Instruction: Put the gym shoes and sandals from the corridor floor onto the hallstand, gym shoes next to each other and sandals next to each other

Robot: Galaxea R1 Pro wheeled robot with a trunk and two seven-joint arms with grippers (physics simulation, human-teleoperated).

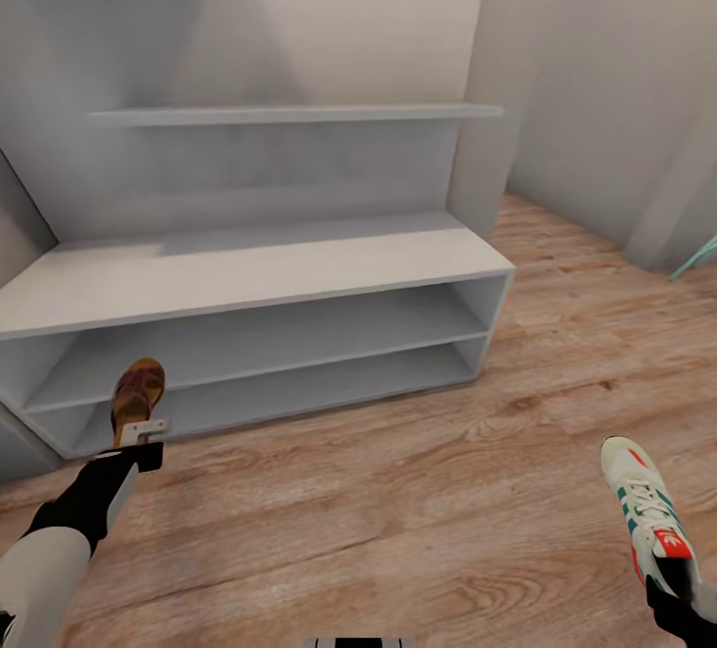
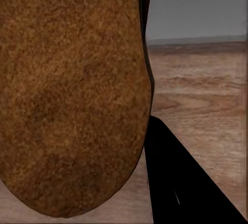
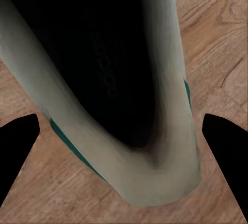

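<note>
A dark brown sandal (image 1: 137,391) stands upright in my left gripper (image 1: 140,432), which is shut on it just in front of the left end of the hallstand (image 1: 249,275), by its low open tiers. In the left wrist view the sandal's sole (image 2: 72,95) looms close beside one dark finger (image 2: 178,182). A white gym shoe (image 1: 645,507) with green stripes and a red tongue patch sits at the lower right over the corridor floor (image 1: 398,509). My right gripper (image 1: 675,588) is shut on its heel. The shoe's dark opening (image 3: 103,69) lies between the fingers (image 3: 18,149).
The hallstand has a bare top board, two low open tiers, a grey back panel and an upper shelf (image 1: 299,114). A wall corner (image 1: 478,130) stands at its right end. Open wood floor spreads in front and to the right.
</note>
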